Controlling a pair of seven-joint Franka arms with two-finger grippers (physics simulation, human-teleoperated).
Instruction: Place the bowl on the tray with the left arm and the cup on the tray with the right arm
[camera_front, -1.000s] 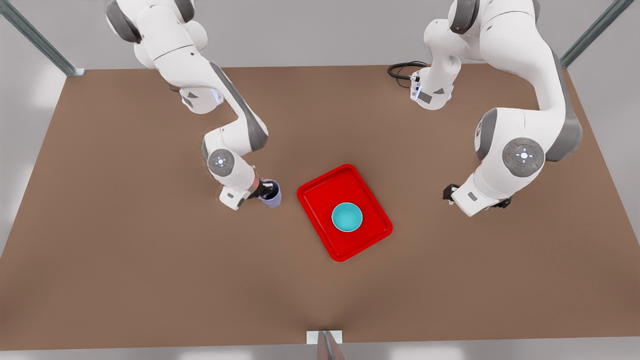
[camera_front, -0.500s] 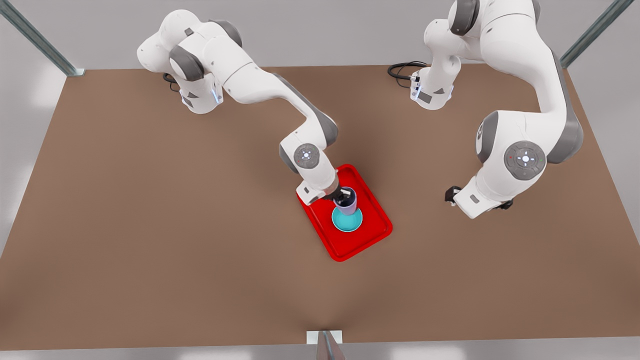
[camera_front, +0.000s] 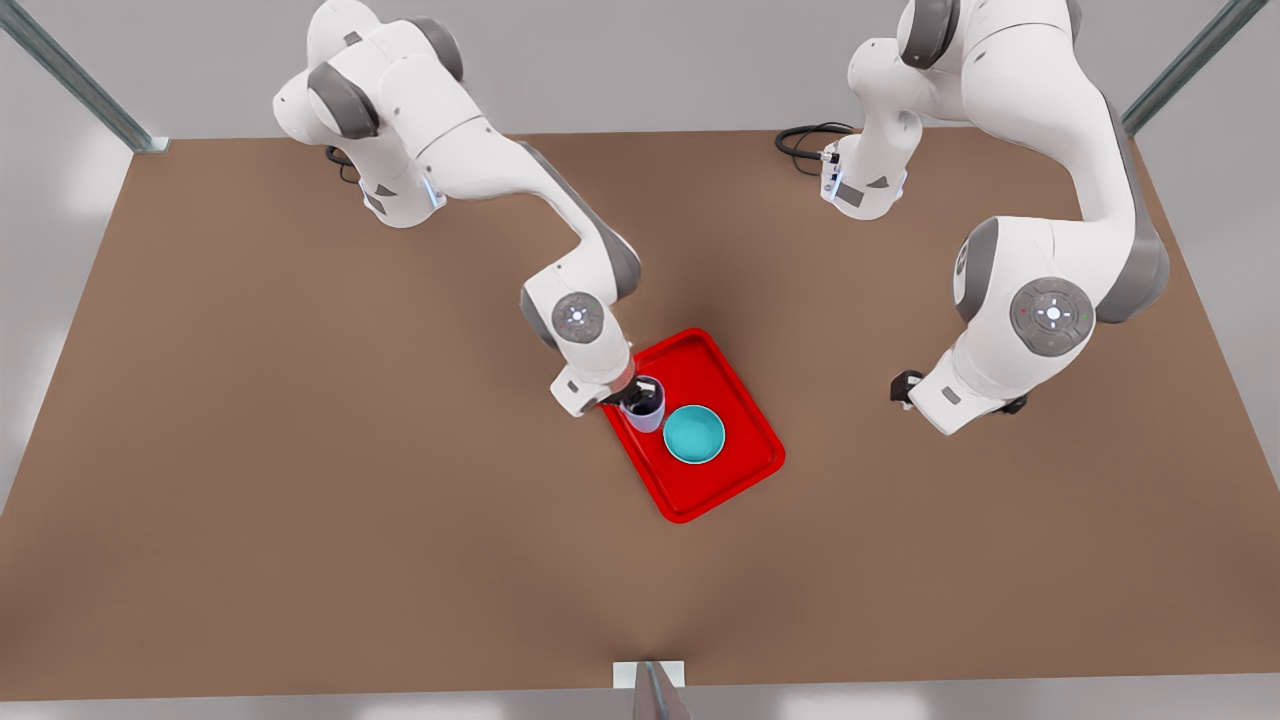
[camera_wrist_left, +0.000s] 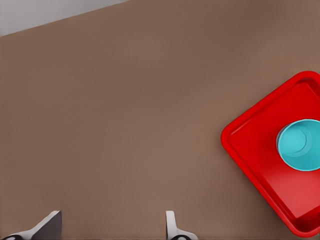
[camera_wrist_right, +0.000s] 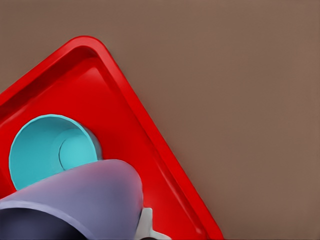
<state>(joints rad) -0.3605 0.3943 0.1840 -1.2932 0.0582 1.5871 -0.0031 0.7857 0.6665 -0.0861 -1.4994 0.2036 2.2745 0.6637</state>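
The red tray (camera_front: 745, 405) lies mid-table with the teal bowl (camera_front: 694, 434) standing upright in it. My right gripper (camera_front: 637, 397), on the arm at the front view's left, is shut on the lavender cup (camera_front: 647, 408) at the tray's left edge, just beside the bowl. I cannot tell whether the cup touches the tray. In the right wrist view the cup (camera_wrist_right: 85, 200) sits close up, with the bowl (camera_wrist_right: 45, 150) and tray (camera_wrist_right: 150, 130) behind it. My left gripper (camera_wrist_left: 110, 231) waits open over bare table, away from the tray (camera_wrist_left: 250, 150) and bowl (camera_wrist_left: 300, 145).
The brown table (camera_front: 300, 500) is bare around the tray. A black cable (camera_front: 805, 140) coils by the base of the arm at the front view's right. A small metal bracket (camera_front: 648, 675) sits at the table's near edge.
My right arm carried the cup from the table left of the tray to above the bowl, then back to the tray's left edge. The left arm has hardly moved.
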